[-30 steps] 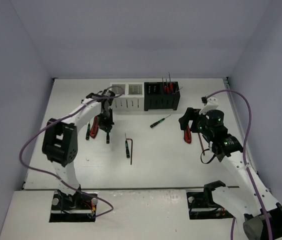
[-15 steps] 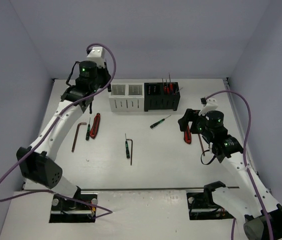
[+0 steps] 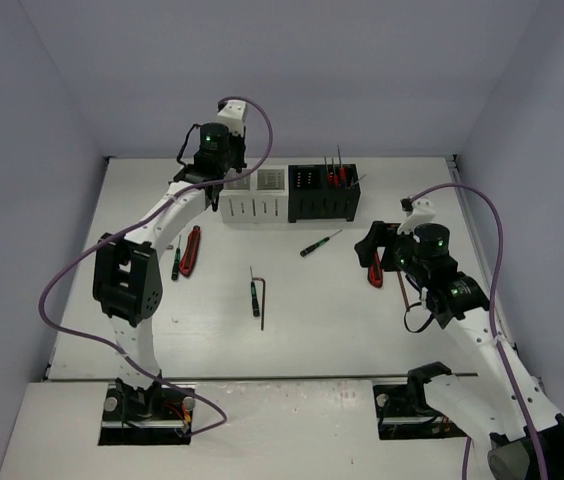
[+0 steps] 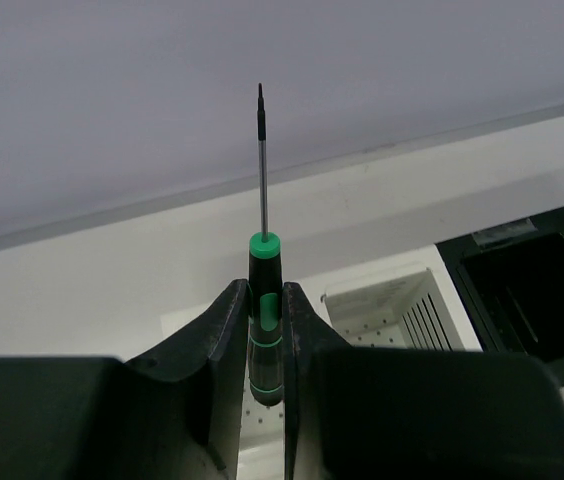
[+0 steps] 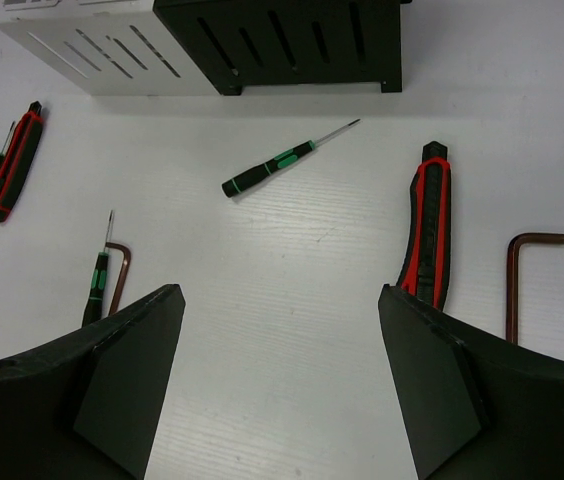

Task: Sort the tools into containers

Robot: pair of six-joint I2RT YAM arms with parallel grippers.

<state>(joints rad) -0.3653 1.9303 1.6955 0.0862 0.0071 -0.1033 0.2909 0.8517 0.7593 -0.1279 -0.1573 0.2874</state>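
Note:
My left gripper (image 4: 265,300) is shut on a green-handled screwdriver (image 4: 264,265), its shaft pointing up and away. It hangs over the left end of the white container (image 4: 392,300) (image 3: 254,195). The black container (image 3: 324,195) next to it holds red-handled screwdrivers (image 3: 336,172). My right gripper (image 5: 280,295) (image 3: 372,245) stands open over bare table. A green screwdriver (image 5: 282,160) lies ahead of it, and a red-handled tool (image 5: 429,230) and a hex key (image 5: 522,270) lie to its right.
A red utility knife and a green screwdriver (image 3: 175,262) lie at the left. Another green screwdriver (image 3: 256,295) and a hex key (image 5: 120,270) lie mid-table. Purple cables loop off both arms. Grey walls close in the table on three sides.
The left arm has risen from the table near the red utility knife and swung back over the white container, holding the screwdriver. The right arm has barely moved.

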